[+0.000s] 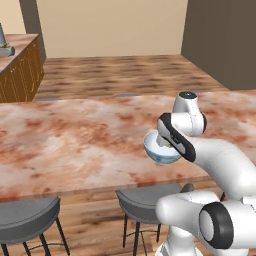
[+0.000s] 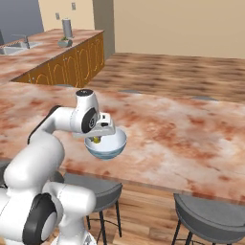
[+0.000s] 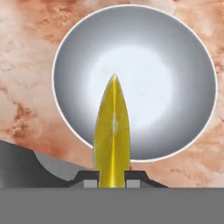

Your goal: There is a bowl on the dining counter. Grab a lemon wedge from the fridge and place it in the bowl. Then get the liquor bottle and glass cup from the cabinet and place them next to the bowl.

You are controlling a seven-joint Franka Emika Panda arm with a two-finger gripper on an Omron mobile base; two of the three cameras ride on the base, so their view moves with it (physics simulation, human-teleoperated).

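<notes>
the gripper [image 3: 112, 177] is clenched on the lemon wedge [image 3: 112, 135], one finger on each flat side of it. in the hand view the wedge is a narrow yellow slice that stands upright between the two dark fingertips [image 3: 89, 177], with its sharp point away from the hand. behind the wedge there is the bowl [image 3: 175, 78], seen from straight above, round, with a pale rim and a bright bottom. the wedge is above the near part of the bowl and it is not lying in it.

in the left base view the bowl [image 1: 159, 152] stands on the dining counter [image 1: 65, 145], close to the near edge, and the arm's hand covers its right side. a small piece of yellow-green, the lemon wedge [image 1: 165, 145], shows just above the rim. in the right base view the gripper [image 2: 98, 139] hangs directly over the bowl [image 2: 107, 148], and the lemon wedge [image 2: 97, 139] is a little yellow spot under the hand, at the level of the rim.

the counter top is reddish marble. grey bar stools [image 1: 27, 217] stand under its near edge. far at the back, another counter with wooden cabinets [image 2: 72, 64] has a sink [image 2: 14, 48] and a small grey object [image 2: 66, 33] which i cannot identify.
</notes>
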